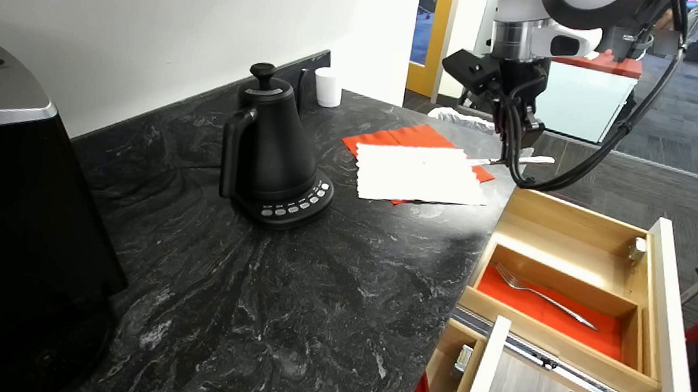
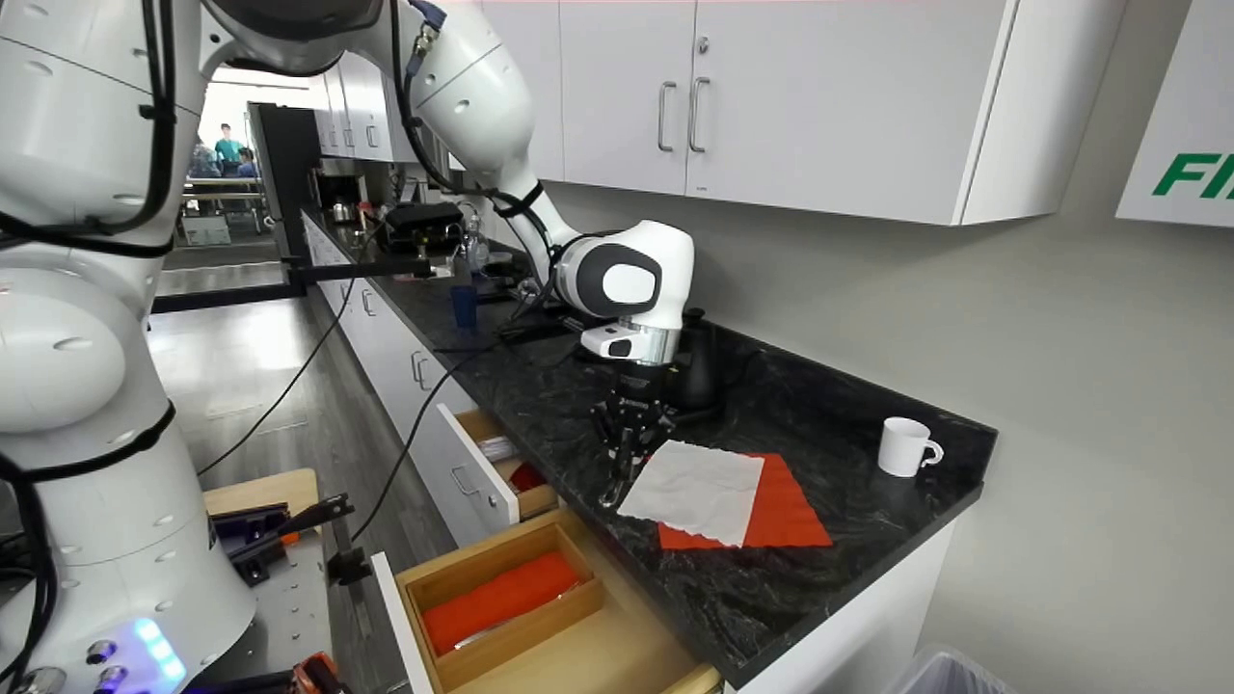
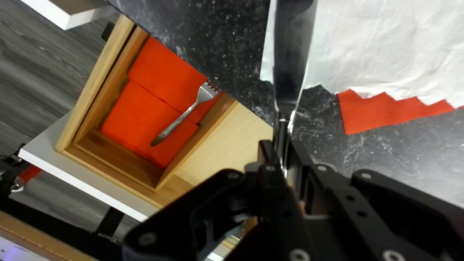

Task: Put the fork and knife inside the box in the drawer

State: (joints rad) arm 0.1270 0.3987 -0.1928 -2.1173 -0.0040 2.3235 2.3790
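Observation:
The knife (image 3: pixel 291 65) sits between the fingers of my gripper (image 3: pixel 282 148), which is shut on it; its wide shiny part reaches away up the wrist view. In an exterior view the knife (image 1: pixel 541 160) lies roughly level by the countertop's edge, and the gripper (image 1: pixel 524 139) is above that edge. The fork (image 3: pixel 181 116) rests on the red-orange bottom inside the wooden box (image 3: pixel 195 145), tines towards the counter. That box stands in the pulled-out drawer (image 1: pixel 671 304), whose bare wooden floor (image 3: pixel 221 137) shows beside it. How high the knife is above the counter I cannot tell.
A white sheet (image 1: pixel 421 174) over a red sheet (image 2: pixel 791 511) covers part of the dark countertop (image 1: pixel 286 318). A black kettle (image 1: pixel 275 131), a white mug (image 2: pixel 906 448) and a dark machine (image 1: pixel 15 202) stand there too. The neighbouring drawer (image 2: pixel 472 472) is also pulled out.

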